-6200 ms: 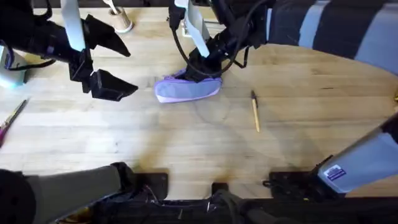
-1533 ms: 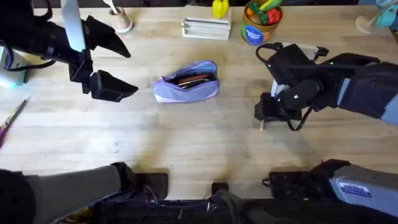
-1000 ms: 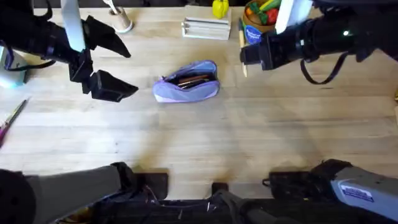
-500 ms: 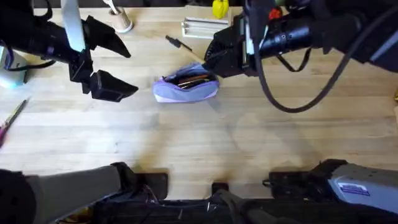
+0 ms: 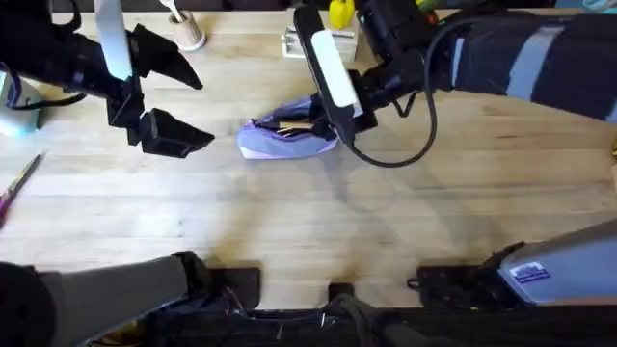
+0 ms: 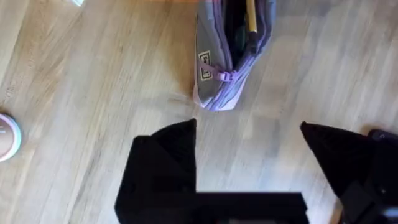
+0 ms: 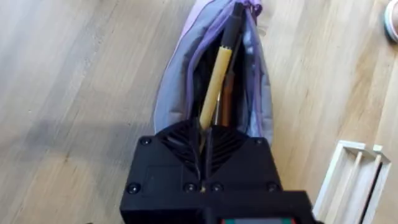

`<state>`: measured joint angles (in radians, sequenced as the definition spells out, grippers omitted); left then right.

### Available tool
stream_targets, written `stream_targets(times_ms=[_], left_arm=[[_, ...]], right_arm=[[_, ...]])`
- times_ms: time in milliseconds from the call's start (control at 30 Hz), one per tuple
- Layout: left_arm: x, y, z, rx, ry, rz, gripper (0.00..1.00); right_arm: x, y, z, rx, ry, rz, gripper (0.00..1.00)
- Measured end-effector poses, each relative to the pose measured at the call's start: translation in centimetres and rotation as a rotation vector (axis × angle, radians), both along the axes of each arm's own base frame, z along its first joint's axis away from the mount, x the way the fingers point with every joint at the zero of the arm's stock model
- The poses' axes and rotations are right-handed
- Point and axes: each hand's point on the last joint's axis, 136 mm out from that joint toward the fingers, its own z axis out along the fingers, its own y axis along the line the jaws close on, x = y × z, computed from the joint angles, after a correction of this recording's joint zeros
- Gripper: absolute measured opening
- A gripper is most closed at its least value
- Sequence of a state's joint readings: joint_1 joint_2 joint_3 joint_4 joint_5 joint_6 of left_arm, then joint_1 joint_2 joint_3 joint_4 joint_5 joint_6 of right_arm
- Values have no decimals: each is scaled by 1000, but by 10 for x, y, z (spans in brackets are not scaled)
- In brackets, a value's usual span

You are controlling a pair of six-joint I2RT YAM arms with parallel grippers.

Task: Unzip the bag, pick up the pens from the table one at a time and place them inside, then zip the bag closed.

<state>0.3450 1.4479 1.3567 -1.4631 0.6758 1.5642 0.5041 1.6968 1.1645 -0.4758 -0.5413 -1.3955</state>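
The lavender bag [image 5: 280,138] lies unzipped in the middle of the table [image 5: 318,231], with dark and reddish pens inside [image 7: 227,99]. My right gripper [image 7: 205,144] is over the bag's right end [image 5: 337,123], shut on the back end of a tan pen [image 7: 216,74] with a black tip. That pen lies lengthwise in the bag's opening [image 6: 250,15]. My left gripper [image 5: 188,96] hangs open to the left of the bag, nothing between its black fingers [image 6: 168,149], and the bag's zipper end [image 6: 225,76] faces it. A pair of pink-handled scissors [image 5: 19,180] lies at the table's far left edge.
At the table's far side stand a white rack [image 5: 307,43], a small cup [image 5: 189,37] and a yellow object [image 5: 339,12]. A pale blue object [image 5: 17,108] sits at the left edge. The wide stretch of table in front of the bag is bare wood.
The right arm took the tan pen from the table's right side, swung it up and left, and has come down on the bag with it. The left arm has stayed still.
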Motion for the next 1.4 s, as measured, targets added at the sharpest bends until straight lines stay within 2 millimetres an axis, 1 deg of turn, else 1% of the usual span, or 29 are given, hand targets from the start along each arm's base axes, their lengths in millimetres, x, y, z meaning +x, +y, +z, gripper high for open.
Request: stream_targets(times_ms=[67, 100, 300, 467, 567, 667, 800, 1033, 1067, 1100, 1200, 1267, 1300, 1333, 1400], left_arm=[[0, 0, 0, 0, 0, 0, 993], [0, 0, 0, 0, 0, 0, 993], [-1, 0, 0, -2, 4, 0, 993], [-1, 0, 0, -1, 4, 0, 994], [-1, 0, 0, -1, 4, 0, 993], [-1, 0, 0, -1, 4, 0, 993], [-1, 0, 0, -1, 4, 0, 993], [-1, 0, 0, -1, 4, 0, 994], [-1, 0, 0, -1, 4, 0, 994], [-1, 0, 0, -1, 4, 0, 994], [-1, 0, 0, -1, 4, 0, 993], [-1, 0, 0, -1, 4, 0, 993], [-1, 0, 0, -1, 4, 0, 993], [-1, 0, 0, -1, 4, 0, 993], [-1, 0, 0, -1, 4, 0, 993]], right_arm=[[3, 2, -5, -3, -13, 13, 31], [5, 3, -11, -7, -16, 24, 32], [5, 4, -21, -16, -1, 27, 33], [9, 6, -24, -14, 1, 21, 33], [15, 10, -27, -2, 9, -9, 33], [17, 11, -30, 4, 44, -50, 33], [18, 11, -30, 9, 73, -86, 33], [22, 17, -29, 20, 63, -99, 33], [21, 18, -30, 18, 62, -98, 56], [20, 21, -30, 16, 61, -97, 176], [13, 30, -32, 7, 52, -71, 595], [11, 35, -32, 0, 40, -63, 898], [11, 36, -32, 2, 34, -61, 970], [11, 36, -32, 2, 34, -61, 990], [11, 36, -32, 1, 34, -61, 996]])
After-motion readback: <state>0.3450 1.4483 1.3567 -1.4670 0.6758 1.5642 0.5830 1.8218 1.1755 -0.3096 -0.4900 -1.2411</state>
